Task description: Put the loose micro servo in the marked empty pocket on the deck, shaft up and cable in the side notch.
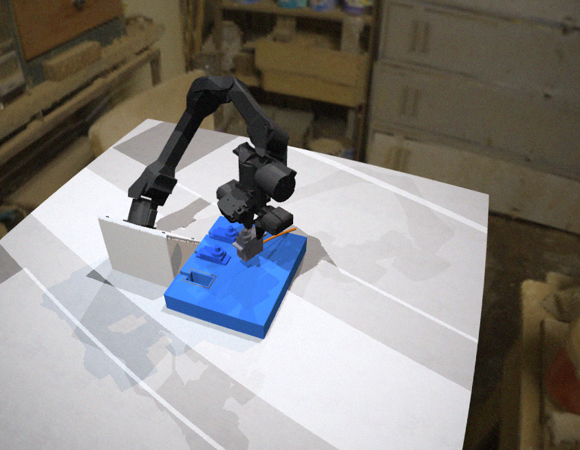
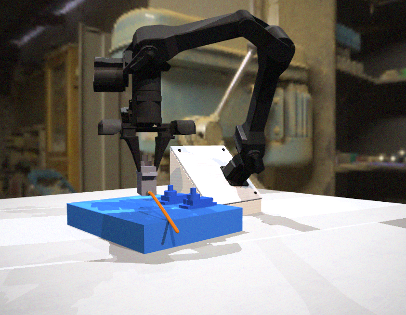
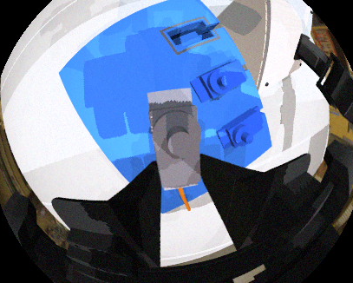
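Note:
The grey micro servo (image 1: 249,248) (image 2: 147,183) (image 3: 177,171) is upright, output shaft up, a little above the deck. My gripper (image 1: 253,232) (image 2: 148,168) (image 3: 178,162) is shut on it, one finger on each side. Its orange cable (image 1: 280,235) (image 2: 163,212) (image 3: 185,200) slants out from low on the body, away from the pocket. The blue deck (image 1: 241,295) (image 2: 104,216) (image 3: 109,82) has an empty pocket (image 1: 202,279) (image 3: 196,39) within a thin grey outline. Its side notch (image 3: 214,26) faces the sloped board. The pocket cannot be made out in the exterior view.
Two blue servo shapes (image 1: 212,253) (image 2: 192,200) (image 3: 222,82) stand up from the deck, in line with the pocket, beside the held servo. A white sloped board (image 1: 135,252) (image 2: 203,169) stands close beyond the deck's notch side, with the arm's base on it.

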Available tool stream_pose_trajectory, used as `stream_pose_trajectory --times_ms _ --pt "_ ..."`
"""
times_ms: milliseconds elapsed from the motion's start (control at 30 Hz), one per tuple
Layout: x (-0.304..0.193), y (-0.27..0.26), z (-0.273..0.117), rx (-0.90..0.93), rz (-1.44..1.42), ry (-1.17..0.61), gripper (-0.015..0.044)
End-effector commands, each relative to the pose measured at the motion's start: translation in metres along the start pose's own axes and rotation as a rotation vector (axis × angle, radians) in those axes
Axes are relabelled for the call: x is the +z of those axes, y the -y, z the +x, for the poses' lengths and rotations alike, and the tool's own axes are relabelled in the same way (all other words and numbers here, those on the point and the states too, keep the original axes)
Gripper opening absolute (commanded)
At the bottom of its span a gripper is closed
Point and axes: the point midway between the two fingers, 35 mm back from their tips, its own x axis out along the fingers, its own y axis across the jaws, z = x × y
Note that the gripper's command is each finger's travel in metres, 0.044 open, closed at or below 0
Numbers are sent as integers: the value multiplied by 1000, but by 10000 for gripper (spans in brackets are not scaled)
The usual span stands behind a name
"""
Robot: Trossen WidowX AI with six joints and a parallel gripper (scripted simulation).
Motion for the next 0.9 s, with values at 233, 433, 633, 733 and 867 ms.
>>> stream_pose_trajectory --times_ms 233,433,633,733,867 --pt "57 -25 -2 8 -5 8 0" --pt "89 -39 -3 8 -6 9 0" --pt "96 -43 -3 8 -23 9 0" --pt "96 -43 -3 8 -92 9 0" --pt "96 -43 -3 7 -227 10 0"
